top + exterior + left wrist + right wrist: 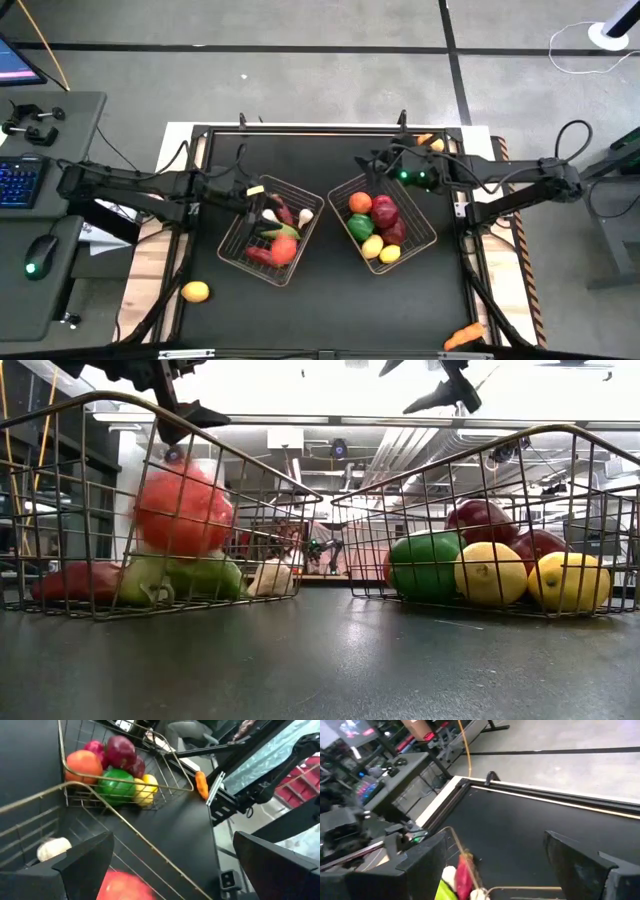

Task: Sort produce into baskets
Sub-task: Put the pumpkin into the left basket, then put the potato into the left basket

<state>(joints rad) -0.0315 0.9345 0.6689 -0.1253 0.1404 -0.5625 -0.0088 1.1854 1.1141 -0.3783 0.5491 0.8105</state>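
Two copper wire baskets stand on the black table. The left basket holds red, green and white produce. The right basket holds orange, dark red, green and yellow produce. My left gripper hangs open above the left basket's far corner, and a red fruit lies below its fingers. My right gripper hangs open in the air just beyond the right basket's far corner, with nothing between its fingers.
A yellow-orange fruit lies loose near the table's front left. A carrot lies at the front right edge. Another orange piece lies at the far right. Bare black table stretches in front of the baskets.
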